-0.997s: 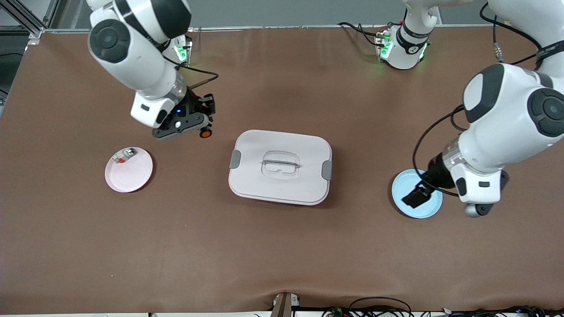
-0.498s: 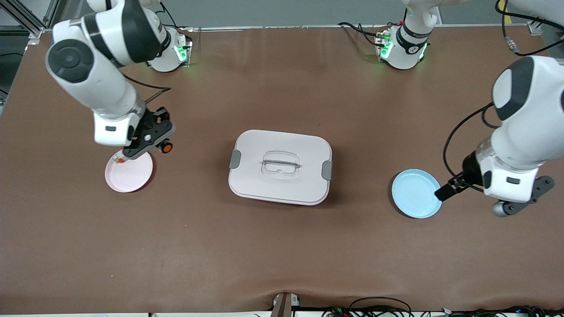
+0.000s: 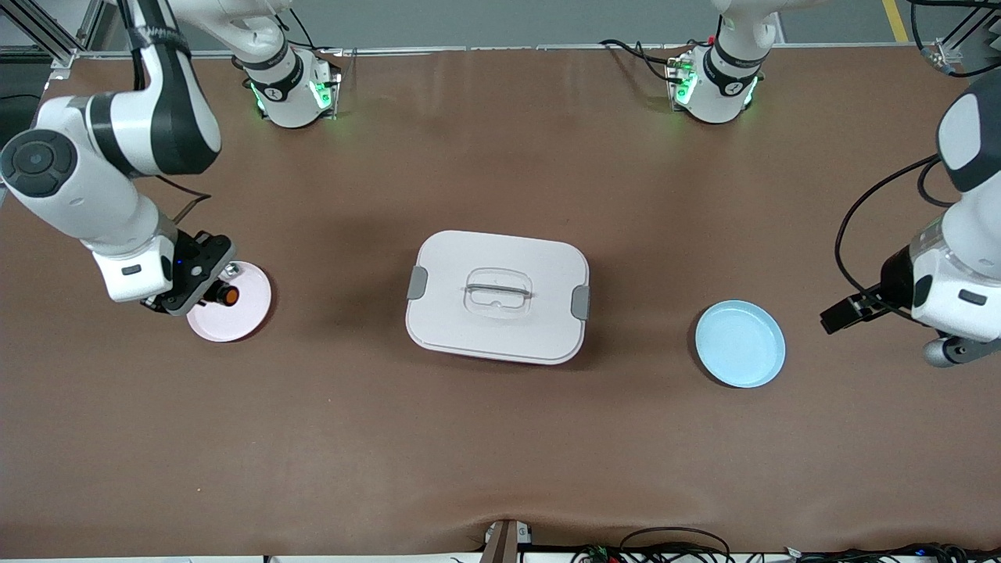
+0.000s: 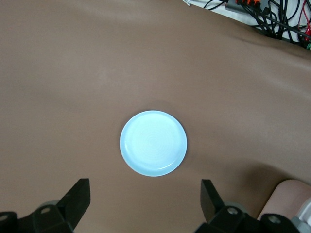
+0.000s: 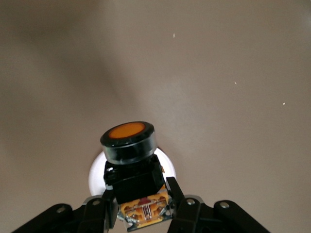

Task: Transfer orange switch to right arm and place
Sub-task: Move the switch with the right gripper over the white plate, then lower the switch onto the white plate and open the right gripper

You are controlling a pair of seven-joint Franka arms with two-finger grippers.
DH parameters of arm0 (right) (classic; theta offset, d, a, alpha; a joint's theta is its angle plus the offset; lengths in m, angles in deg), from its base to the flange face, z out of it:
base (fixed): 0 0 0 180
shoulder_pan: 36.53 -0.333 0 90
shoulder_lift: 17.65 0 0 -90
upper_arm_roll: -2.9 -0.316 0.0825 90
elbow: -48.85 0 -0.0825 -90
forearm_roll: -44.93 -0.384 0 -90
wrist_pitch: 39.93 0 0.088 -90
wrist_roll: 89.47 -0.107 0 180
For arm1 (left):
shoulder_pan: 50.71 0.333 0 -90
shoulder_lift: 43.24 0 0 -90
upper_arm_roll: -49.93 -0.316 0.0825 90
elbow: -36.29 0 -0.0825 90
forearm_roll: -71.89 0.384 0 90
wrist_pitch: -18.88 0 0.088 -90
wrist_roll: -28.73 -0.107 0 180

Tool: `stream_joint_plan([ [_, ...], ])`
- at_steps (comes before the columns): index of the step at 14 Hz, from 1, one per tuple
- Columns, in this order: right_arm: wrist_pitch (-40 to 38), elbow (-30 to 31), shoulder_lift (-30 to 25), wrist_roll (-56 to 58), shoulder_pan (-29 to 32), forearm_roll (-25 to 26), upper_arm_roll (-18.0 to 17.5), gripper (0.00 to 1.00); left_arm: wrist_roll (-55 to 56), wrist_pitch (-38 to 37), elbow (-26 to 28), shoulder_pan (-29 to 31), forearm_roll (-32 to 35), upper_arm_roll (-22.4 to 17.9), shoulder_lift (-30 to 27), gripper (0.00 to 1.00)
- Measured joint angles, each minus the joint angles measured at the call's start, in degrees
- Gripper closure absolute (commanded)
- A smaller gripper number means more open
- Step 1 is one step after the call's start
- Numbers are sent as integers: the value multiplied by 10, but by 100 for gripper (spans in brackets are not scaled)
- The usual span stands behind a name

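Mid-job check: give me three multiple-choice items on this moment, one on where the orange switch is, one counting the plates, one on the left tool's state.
1. Where is the orange switch?
A. on the blue plate
B. in the right tool over the pink plate
C. on the lidded box

2. How many plates are on the table?
A. one
B. two
C. three

3. The left tool is:
A. open
B. shut on the switch
C. shut on a plate

Answers: 1 B, the right tool grips it above the pink plate. 2 B, pink and blue plate. 3 A, its fingers stand wide apart, holding nothing.
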Motion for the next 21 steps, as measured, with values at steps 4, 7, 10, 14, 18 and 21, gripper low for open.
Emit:
stream_joint_plan([
  [4, 105, 59, 31, 111, 61, 6, 0, 88, -4, -37, 0, 3, 0, 1, -30, 0],
  [7, 160, 69, 78, 176, 93, 7, 0, 88, -42, -62, 1, 3, 0, 5, -44, 0],
  [10, 211, 87, 121, 196, 105, 7, 0, 88, -92, -69, 14, 1, -13, 1, -67, 0],
  [14, 216, 115, 136, 198, 105, 10, 0, 84, -145, -72, 73, -52, -43, -74, -123, 0],
  [18, 215, 136, 144, 198, 106, 12, 3, 84, -191, -67, 123, -63, -44, -87, -165, 0],
  [21, 217, 142, 154, 198, 107, 13, 7, 84, -194, -63, 146, -63, -57, -87, -183, 0],
])
